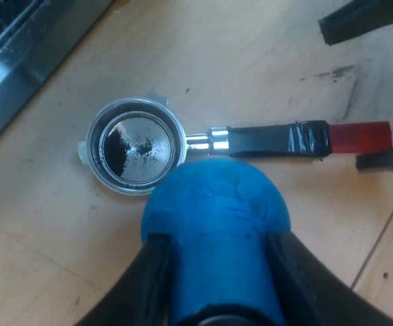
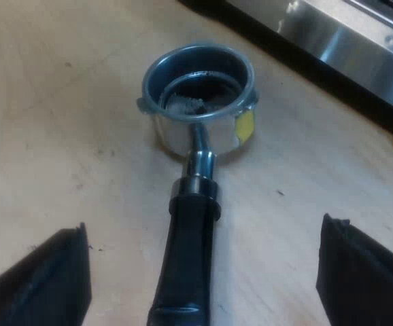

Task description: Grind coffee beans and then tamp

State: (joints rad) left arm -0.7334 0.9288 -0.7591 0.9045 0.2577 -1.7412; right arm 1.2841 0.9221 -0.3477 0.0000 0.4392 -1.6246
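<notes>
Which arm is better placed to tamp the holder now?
Likely left: the left end effector is shut on the blue tamper, close to the holder. The right end effector is open astride the handle, holding nothing.

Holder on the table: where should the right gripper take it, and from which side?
The dark handle, from above. It lies flat, and the open right gripper straddles it, one finger on each side; that leaves the basket free for the tamper.
</notes>
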